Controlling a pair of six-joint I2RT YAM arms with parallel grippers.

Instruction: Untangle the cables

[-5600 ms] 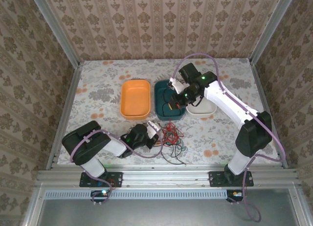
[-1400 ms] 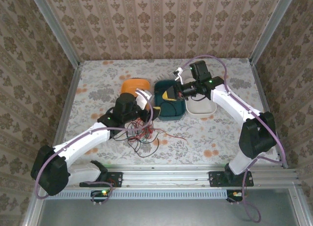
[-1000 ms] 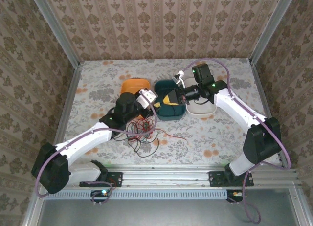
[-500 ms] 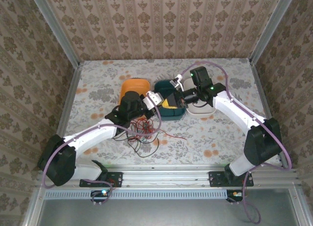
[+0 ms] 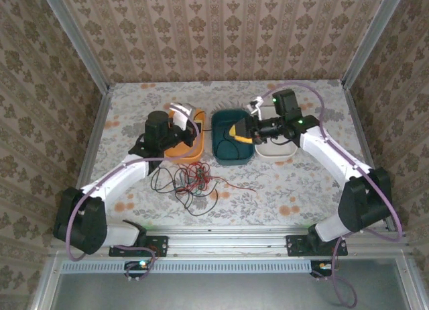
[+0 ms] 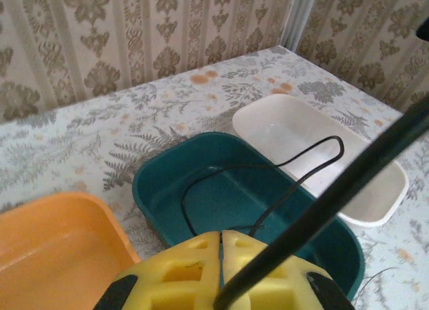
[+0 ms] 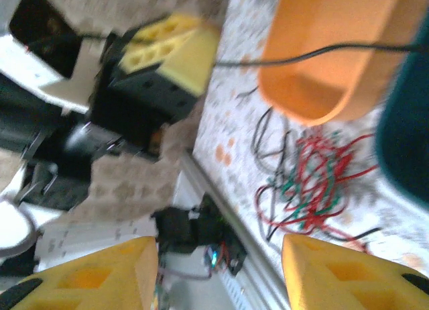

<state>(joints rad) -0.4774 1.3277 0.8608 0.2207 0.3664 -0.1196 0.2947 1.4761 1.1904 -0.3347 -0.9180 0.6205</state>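
Cable (image 6: 322, 211) left-to-right across orange tray (image 6: 53, 256)

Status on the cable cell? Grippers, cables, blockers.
Left gripper shut on black cable, above orange bin. Right gripper open, empty, over teal bin. Red-green-black tangle on table, not sorted. No blockers seen.

Damask-papered walls (image 5: 221, 28) enclose a floral-patterned table (image 5: 301, 182).

The floral table (image 5: 315, 182) carries an orange bin (image 5: 192, 151), a teal bin (image 5: 222, 141), a white bin (image 5: 276, 151) and tangled cables (image 5: 194, 178).
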